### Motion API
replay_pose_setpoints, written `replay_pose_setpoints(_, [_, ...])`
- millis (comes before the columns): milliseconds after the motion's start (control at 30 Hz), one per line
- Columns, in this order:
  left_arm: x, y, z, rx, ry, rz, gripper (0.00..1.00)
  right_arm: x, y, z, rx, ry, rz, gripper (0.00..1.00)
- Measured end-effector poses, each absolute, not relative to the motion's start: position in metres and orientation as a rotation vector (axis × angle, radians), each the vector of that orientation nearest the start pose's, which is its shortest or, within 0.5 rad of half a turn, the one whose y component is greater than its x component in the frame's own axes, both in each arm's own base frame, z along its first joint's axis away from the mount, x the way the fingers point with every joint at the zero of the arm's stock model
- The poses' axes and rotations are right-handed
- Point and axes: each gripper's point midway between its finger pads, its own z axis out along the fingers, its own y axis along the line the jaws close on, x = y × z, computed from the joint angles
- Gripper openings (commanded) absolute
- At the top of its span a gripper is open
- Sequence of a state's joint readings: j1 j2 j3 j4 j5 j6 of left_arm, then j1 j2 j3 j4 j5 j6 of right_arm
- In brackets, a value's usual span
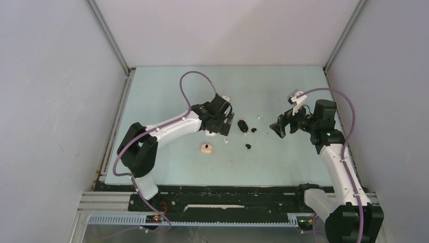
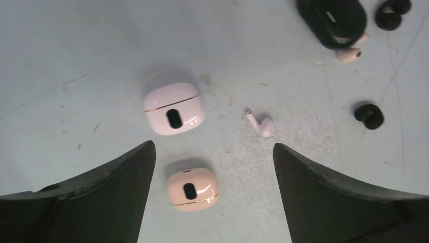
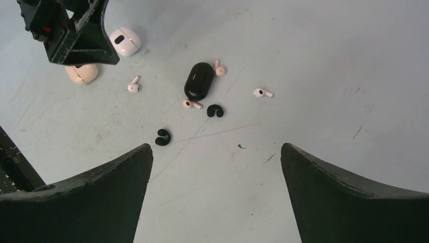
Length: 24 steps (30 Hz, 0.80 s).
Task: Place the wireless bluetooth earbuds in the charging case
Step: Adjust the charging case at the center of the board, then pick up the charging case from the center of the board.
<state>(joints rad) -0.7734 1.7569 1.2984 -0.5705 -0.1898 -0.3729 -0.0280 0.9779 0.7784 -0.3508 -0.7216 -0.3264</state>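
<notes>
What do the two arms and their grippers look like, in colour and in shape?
Both the left arm and the right arm have white links and black joints. A purple cable loops along each arm. The left gripper and the right gripper have dark, matte, wedge-shaped fingers that taper toward the tips.

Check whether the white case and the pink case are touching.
Apart. The left wrist view shows a strip of bare table between the white case and the pink case.
</notes>
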Motion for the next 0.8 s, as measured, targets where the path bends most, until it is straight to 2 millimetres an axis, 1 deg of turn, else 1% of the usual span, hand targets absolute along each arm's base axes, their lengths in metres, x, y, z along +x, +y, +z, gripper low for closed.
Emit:
replay_pose_setpoints(67, [0.311, -0.265, 0.088, 0.436, 2.536, -0.139, 0.93, 0.290, 0.098, 0.197, -0.704, 1.887, 0.538, 1.00])
replay_pose_setpoints(133, [0.314, -0.256, 0.088, 0.447, 2.536, -0.099, 0.92, 0.290, 0.098, 0.197, -0.705, 1.887, 0.538, 1.00])
replay_pose_setpoints(233, [0.315, -0.246, 0.087, 0.537, 2.538, -0.064, 0.90, 0.289, 0.098, 0.196, -0.704, 1.892, 0.540, 1.00])
replay_pose_setpoints(300, [0.312, -0.241, 0.088, 0.689, 2.527, -0.054, 0.89, 0.288, 0.099, 0.195, -0.706, 1.896, 0.544, 1.00])
replay_pose_setpoints(367, [0.309, -0.239, 0.091, 0.877, 2.486, -0.046, 0.89, 0.287, 0.100, 0.194, -0.713, 1.899, 0.548, 1.00])
replay_pose_setpoints(400, [0.308, -0.237, 0.093, 0.997, 2.445, -0.037, 0.89, 0.286, 0.101, 0.194, -0.717, 1.899, 0.551, 1.00])
replay_pose_setpoints(467, [0.306, -0.234, 0.097, 1.164, 2.364, -0.035, 0.88, 0.285, 0.102, 0.193, -0.723, 1.900, 0.554, 1.00])
replay_pose_setpoints(567, [0.302, -0.222, 0.100, 1.362, 2.264, -0.026, 0.84, 0.284, 0.104, 0.193, -0.727, 1.902, 0.559, 1.00])
replay_pose_setpoints(667, [0.311, -0.212, 0.099, 1.459, 2.210, -0.048, 0.83, 0.283, 0.104, 0.192, -0.729, 1.904, 0.567, 1.00])
replay_pose_setpoints(800, [0.323, -0.199, 0.093, 1.499, 2.184, -0.048, 0.82, 0.283, 0.105, 0.192, -0.730, 1.903, 0.569, 1.00])
